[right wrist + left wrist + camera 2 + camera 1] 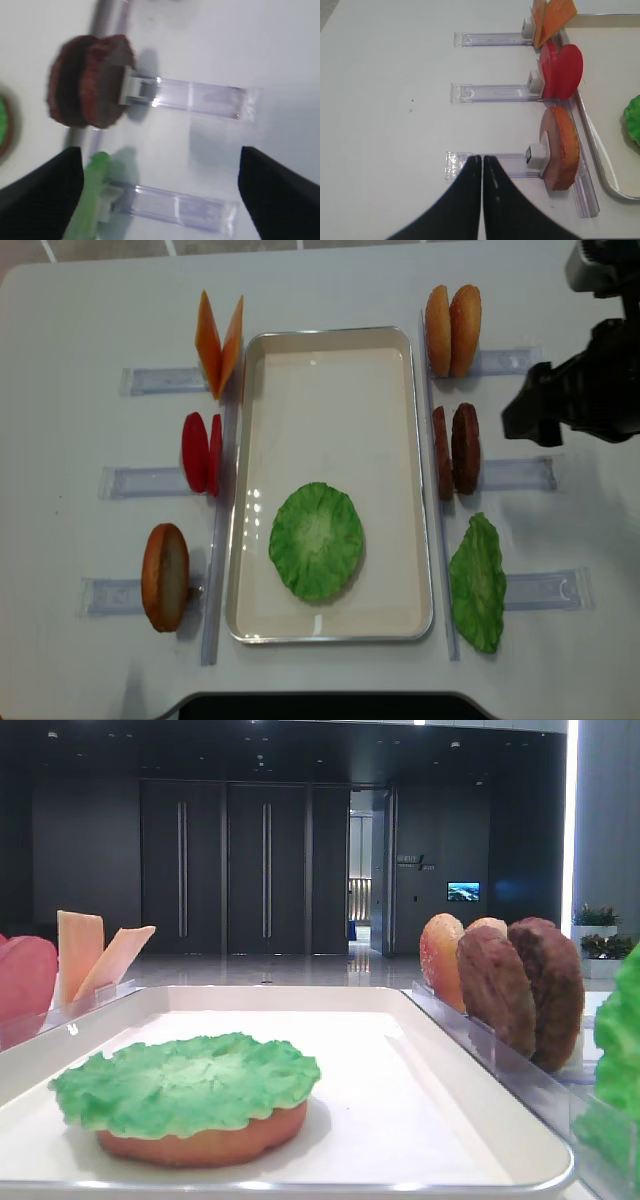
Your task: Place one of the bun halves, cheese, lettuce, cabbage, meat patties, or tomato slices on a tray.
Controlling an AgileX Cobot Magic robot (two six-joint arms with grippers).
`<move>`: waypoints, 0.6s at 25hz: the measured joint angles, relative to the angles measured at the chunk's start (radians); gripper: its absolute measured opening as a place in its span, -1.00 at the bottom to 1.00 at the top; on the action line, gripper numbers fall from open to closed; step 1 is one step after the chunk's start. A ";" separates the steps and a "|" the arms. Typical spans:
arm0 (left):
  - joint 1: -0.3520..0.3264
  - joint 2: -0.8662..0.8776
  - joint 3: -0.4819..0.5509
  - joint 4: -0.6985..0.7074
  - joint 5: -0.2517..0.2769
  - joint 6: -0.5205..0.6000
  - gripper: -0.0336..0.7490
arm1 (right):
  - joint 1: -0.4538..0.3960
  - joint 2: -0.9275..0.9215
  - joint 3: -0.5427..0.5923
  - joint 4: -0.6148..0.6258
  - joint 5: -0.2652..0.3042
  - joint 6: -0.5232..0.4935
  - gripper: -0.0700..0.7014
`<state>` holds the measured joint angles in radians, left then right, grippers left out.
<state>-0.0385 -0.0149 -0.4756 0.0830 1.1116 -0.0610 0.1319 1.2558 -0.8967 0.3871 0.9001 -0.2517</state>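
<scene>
- Low front view: nearest the lens lies one lettuce (pixel 186 1082) leaf, flat atop one bun half (pixel 205 1138) on the white tray (pixel 480 1120). Two cheese slices (pixel 95 955) stand in a clear rack at left, with a tomato slice (pixel 25 975) cut off by the frame edge. At right stand two meat patties (pixel 520 985) and two buns behind them, one mostly hidden; more green leaf is cropped at the far right.
- Right wrist view: two dark fingers (pixel 280 192) of the right gripper (pixel 160 190) stand spread wide, pinching nothing, above the counter (pixel 260 45). Two patties and one green leaf edge show, all blurred, on two clear racks (pixel 200 97).
- Left wrist view: left gripper (pixel 482 165) fingers are pressed together, tips over the nearest rack. One bun half, two tomato slices and two cheese slices stand in a row; the tray's lettuce is cropped at the right edge.
- Overhead view: three upright bun halves, two patties, two tomato slices, two cheese slices, two lettuce leaves, six racks. The right arm (pixel 580 390) is cut off by the frame edge, its fingers indistinct.
</scene>
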 joint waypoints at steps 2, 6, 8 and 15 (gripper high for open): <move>0.000 0.000 0.000 0.000 0.000 0.000 -0.91 | -0.065 -0.013 0.000 -0.093 0.048 0.073 0.72; 0.000 0.000 0.000 0.000 0.000 0.000 -0.91 | -0.147 -0.043 0.000 -0.243 0.134 0.152 0.72; 0.000 0.000 0.000 0.000 0.000 0.000 -0.91 | -0.161 -0.073 0.000 -0.278 0.166 0.170 0.72; 0.000 0.000 0.000 0.000 0.000 0.000 -0.91 | -0.164 -0.320 0.124 -0.303 0.189 0.220 0.72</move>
<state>-0.0385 -0.0149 -0.4756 0.0830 1.1116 -0.0610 -0.0317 0.9355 -0.7725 0.0842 1.0892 -0.0314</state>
